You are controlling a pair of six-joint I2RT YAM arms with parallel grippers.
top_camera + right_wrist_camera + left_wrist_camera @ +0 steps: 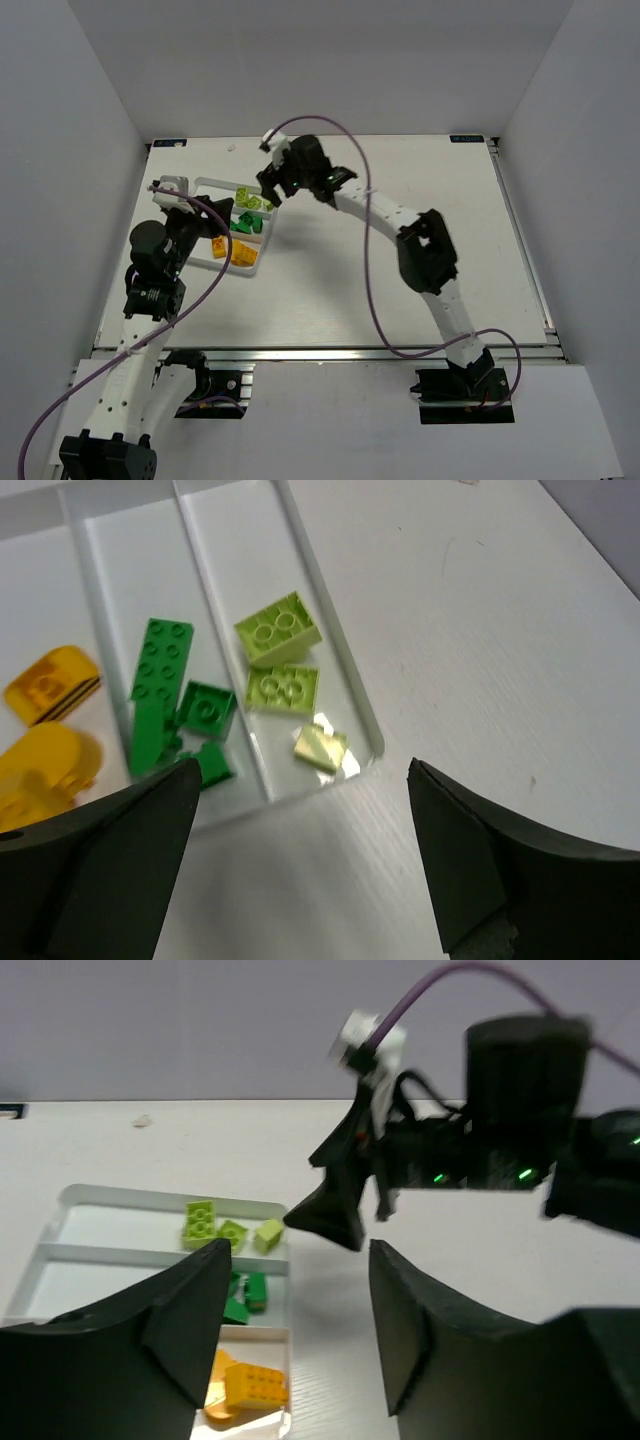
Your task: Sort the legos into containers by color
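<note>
The clear divided tray [205,185] lies at the table's back left. Pale lime bricks [250,200] fill its far compartment, dark green bricks [245,225] the middle one, orange-yellow bricks [232,250] the near one. In the right wrist view the lime bricks [278,630], green bricks [160,680] and yellow bricks [45,685] lie in separate compartments of the tray [330,640]. My right gripper [272,195] hovers open and empty over the tray's right end [300,850]. My left gripper [195,215] is open and empty [300,1340] high above the tray.
The right arm [400,225] stretches diagonally across the table from its base at the front right. A purple cable [365,260] loops above the table's middle. White walls close the table at the left, back and right.
</note>
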